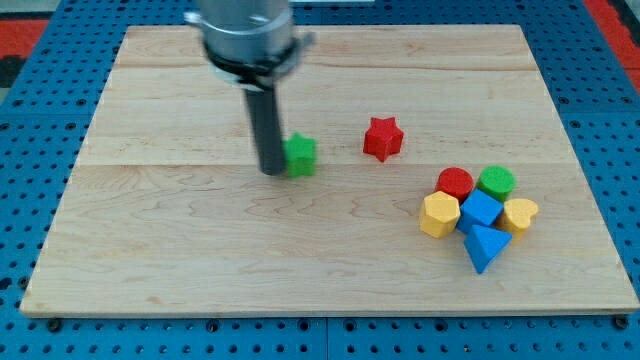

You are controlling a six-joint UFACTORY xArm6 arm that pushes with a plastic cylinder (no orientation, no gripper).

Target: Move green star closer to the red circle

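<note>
Green star (300,155) lies on the wooden board (180,250), a little above and left of board centre. My tip (272,171) sits at the star's 9 o'clock, touching or just beside its left edge; the dark rod rises straight up from there to the grey mount at the view's top. The arm ends in this plain rod only, so nothing about it spreads, presses together or pinches.

Red star (382,138) lies near the green star, at roughly its 3 o'clock and slightly higher, apart from it.

Red circle (455,183) lies well apart from the green star, at about its 4 o'clock. It is the upper-left member of a tight cluster: green circle (496,182) just beside it at 3 o'clock, yellow hexagon (439,214) at 7 o'clock, blue cube (480,210) at 5 o'clock. Yellow heart (518,214) sits at the cluster's right edge, blue triangle (486,247) at its bottom. Neighbouring blocks appear to touch.

No containers on the board; all blocks rest directly on the wood.
</note>
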